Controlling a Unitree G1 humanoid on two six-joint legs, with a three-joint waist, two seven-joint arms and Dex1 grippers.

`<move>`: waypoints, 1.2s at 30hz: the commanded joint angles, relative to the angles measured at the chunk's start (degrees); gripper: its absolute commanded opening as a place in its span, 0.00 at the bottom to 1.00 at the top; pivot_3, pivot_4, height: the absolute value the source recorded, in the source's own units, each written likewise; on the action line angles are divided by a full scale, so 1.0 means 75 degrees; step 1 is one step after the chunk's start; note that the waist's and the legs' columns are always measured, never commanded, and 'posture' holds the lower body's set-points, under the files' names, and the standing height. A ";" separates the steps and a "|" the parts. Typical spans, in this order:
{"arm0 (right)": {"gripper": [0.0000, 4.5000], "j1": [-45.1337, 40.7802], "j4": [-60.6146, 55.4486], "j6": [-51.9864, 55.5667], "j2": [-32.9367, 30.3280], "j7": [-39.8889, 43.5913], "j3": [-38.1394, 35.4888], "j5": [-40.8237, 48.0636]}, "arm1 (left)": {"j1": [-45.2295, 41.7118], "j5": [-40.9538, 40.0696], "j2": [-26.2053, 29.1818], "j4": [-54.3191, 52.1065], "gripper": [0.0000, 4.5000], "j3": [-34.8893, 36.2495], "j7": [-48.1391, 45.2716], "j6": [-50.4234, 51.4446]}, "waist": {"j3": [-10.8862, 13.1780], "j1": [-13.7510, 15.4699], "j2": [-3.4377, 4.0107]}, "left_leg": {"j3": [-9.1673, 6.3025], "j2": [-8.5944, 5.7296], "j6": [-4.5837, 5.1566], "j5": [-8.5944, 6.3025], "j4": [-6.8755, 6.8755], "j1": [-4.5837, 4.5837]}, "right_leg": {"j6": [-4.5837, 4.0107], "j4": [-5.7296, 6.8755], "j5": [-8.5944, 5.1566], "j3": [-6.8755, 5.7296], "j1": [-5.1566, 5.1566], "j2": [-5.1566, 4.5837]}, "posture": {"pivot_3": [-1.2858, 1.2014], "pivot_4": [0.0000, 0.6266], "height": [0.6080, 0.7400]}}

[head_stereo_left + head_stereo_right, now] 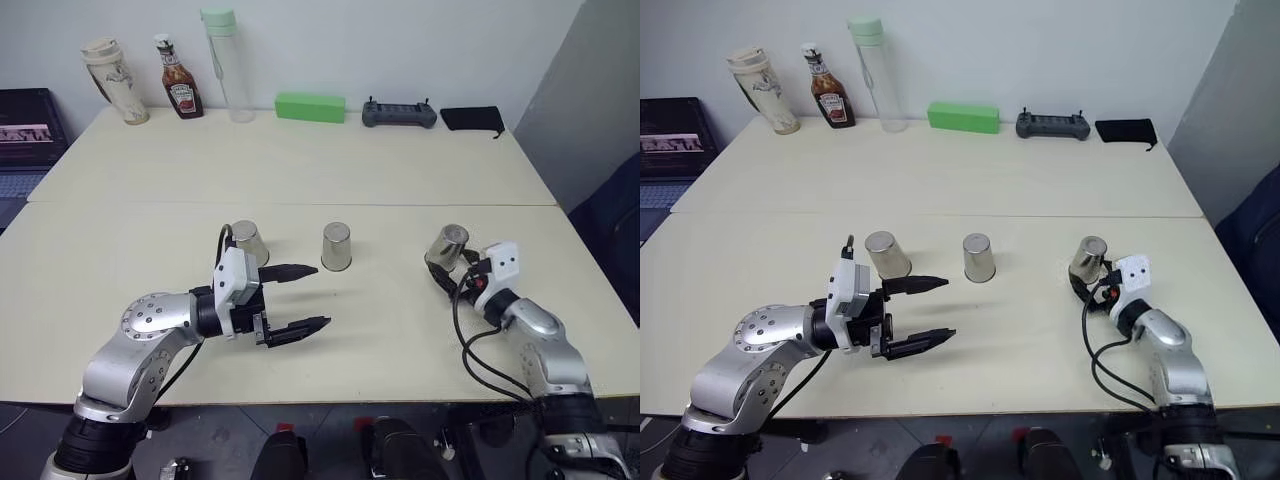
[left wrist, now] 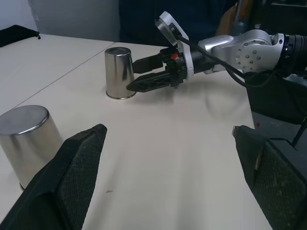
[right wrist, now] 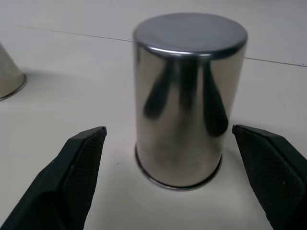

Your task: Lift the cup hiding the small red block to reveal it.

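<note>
Three alike silver cups stand upside down in a row: left cup (image 1: 248,241), middle cup (image 1: 337,246), right cup (image 1: 447,247). The small red block is hidden, and I cannot tell which cup covers it. My right gripper (image 1: 448,272) is open and level at the right cup (image 3: 184,96), with one finger at each side of its base and not touching it. My left gripper (image 1: 320,295) is open and empty. It points to the right, just in front of the gap between the left and middle cups. The left wrist view shows the middle cup (image 2: 26,136) close by and the right cup (image 2: 120,72) beyond it.
Along the table's back edge stand a beige tumbler (image 1: 115,80), a ketchup bottle (image 1: 180,85), a tall clear bottle with a green cap (image 1: 226,65), a long green block (image 1: 310,107), a grey controller (image 1: 399,114) and a black pouch (image 1: 472,118). A laptop (image 1: 30,135) sits at far left.
</note>
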 commanded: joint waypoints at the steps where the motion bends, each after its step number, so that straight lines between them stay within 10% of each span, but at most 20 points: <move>1: 1.00 -0.0482 0.0454 -0.0446 0.0016 0.0187 -0.0114 -0.0070 | -0.0048 0.0009 0.0021 -0.0035 1.00 -0.0015 -0.0067 -0.0142 | 0.0001 0.0000 0.0001 | 0.0003 0.0001 0.0000 0.0000 0.0000 0.0000 | 0.0000 0.0000 0.0000 0.0003 -0.0001 0.0000 | 0.52 0.24 1.00; 5: 1.00 -0.0793 0.0828 -0.0592 0.0137 0.0279 -0.0185 0.0056 | -0.0179 0.0028 -0.0020 0.0074 1.00 -0.0042 -0.0039 -0.0152 | 0.0001 -0.0004 0.0001 | 0.0005 0.0001 0.0000 0.0000 0.0000 0.0002 | -0.0001 0.0001 0.0001 0.0003 0.0000 -0.0001 | 0.52 0.24 1.00; 14: 0.61 -0.0604 -0.0071 -0.0226 0.0021 0.0408 -0.0351 0.0401 | -0.0146 0.0065 -0.0007 0.0121 1.00 -0.0014 -0.0055 -0.0180 | 0.0002 -0.0002 0.0003 | 0.0005 0.0003 0.0000 0.0000 0.0000 -0.0001 | -0.0002 0.0000 0.0001 0.0003 -0.0001 -0.0003 | 0.52 0.24 1.00; 21: 0.61 -0.0024 -0.2100 0.1102 -0.0058 -0.0751 -0.1201 0.0864 | -0.0096 0.0066 -0.0026 0.0157 1.00 -0.0035 -0.0034 -0.0144 | 0.0006 0.0007 0.0012 | 0.0000 0.0004 0.0000 0.0000 0.0000 -0.0003 | -0.0001 0.0000 0.0001 -0.0001 -0.0001 -0.0004 | 0.52 0.24 1.00; 30: 0.61 0.0128 -0.1009 0.1877 -0.0085 -0.1443 -0.1114 0.0201 | -0.0349 0.0114 -0.0127 0.0359 1.00 -0.0222 -0.0065 -0.0149 | 0.0005 -0.0007 0.0013 | 0.0006 0.0002 0.0000 0.0000 0.0000 0.0000 | 0.0000 0.0001 0.0000 0.0006 -0.0002 -0.0001 | 0.52 0.24 1.00; 36: 0.98 0.0237 -0.0897 0.1621 -0.0189 -0.1195 -0.1050 0.0020 | -0.0286 0.0063 -0.0124 0.0245 1.00 -0.0202 0.0015 -0.0096 | 0.0002 -0.0006 0.0018 | 0.0005 0.0002 0.0000 0.0000 0.0000 -0.0001 | 0.0000 0.0001 0.0000 0.0006 -0.0002 0.0000 | 0.52 0.24 1.00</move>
